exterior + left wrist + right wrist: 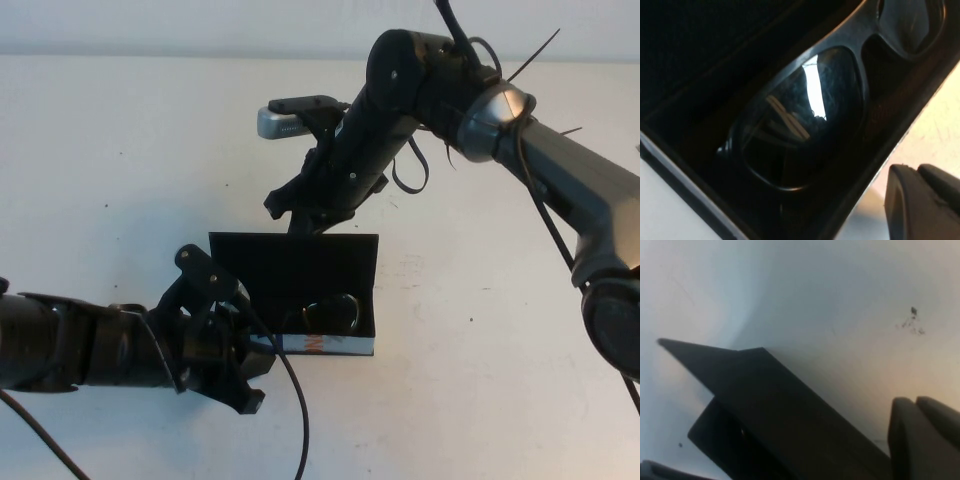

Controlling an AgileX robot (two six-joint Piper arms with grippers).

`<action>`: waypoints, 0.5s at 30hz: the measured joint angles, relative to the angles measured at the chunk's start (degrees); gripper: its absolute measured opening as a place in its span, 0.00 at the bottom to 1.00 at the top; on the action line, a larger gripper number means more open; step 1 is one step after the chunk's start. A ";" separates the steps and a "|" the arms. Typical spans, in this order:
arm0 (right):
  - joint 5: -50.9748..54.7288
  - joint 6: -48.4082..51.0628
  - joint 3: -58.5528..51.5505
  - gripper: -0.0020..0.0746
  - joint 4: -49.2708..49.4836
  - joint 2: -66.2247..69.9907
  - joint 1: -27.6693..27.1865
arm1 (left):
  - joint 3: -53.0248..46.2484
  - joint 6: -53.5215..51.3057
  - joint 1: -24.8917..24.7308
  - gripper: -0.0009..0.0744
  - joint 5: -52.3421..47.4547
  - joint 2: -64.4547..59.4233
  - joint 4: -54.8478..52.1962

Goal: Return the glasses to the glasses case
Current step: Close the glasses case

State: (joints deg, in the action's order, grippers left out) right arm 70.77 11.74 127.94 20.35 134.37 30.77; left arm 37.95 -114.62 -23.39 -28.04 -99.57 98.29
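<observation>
Glasses [325, 318]: lying inside the open case [300, 270], lenses facing up; only part of the dark frame shows over the front wall from above. In the left wrist view one lens [800, 117] fills the picture, the second cut off at the edge.

Case: mid-table [120, 180], black lid standing upright at the back, white printed front strip [325, 346] partly hidden behind the left gripper.

Left gripper [235, 365]: low at the case's front left corner, just beside it, perhaps touching; whether its fingers are apart or together I cannot tell, as the arm's own bulk hides them.

Right gripper [295, 215]: behind the lid's top edge, fingers closed on nothing, tips close to the lid. Its wrist view shows the lid [790, 410] as a dark slab, with both fingertips [925, 440] in the corner.
</observation>
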 joint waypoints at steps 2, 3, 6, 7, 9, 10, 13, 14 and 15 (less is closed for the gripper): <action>-0.02 0.00 -0.38 0.01 0.00 0.00 0.14 | 0.00 0.00 0.00 0.01 0.00 0.00 0.00; -0.02 0.00 -0.38 0.01 0.00 -0.09 0.14 | 0.00 0.00 0.00 0.01 0.00 0.00 0.00; -0.02 -0.67 -0.61 0.01 0.12 -1.48 0.63 | 0.00 0.00 0.00 0.01 0.00 0.00 0.00; -0.13 -1.04 -1.07 0.01 0.01 -2.27 0.91 | 0.00 0.00 0.00 0.01 0.00 0.00 0.00; -0.12 -1.28 -2.52 0.01 0.01 -4.28 1.43 | 0.00 0.00 0.00 0.01 0.12 0.00 0.00; -0.12 -1.27 -3.67 0.01 0.01 -5.33 1.70 | 0.00 0.00 0.00 0.01 0.25 0.00 0.00; -0.12 -1.27 -8.25 0.01 0.14 -7.87 2.61 | 0.00 0.00 0.00 0.01 0.38 0.00 0.00; -0.12 -1.27 -9.55 0.01 0.23 -8.40 2.89 | 0.00 0.00 0.00 0.01 0.38 0.00 0.00; -0.12 -1.27 -11.12 0.01 0.23 -8.87 3.16 | 0.00 0.00 0.00 0.01 0.38 0.00 0.00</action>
State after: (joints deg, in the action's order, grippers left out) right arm 70.64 10.47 116.82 20.58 125.51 33.93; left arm 37.95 -114.62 -23.39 -27.66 -99.57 98.29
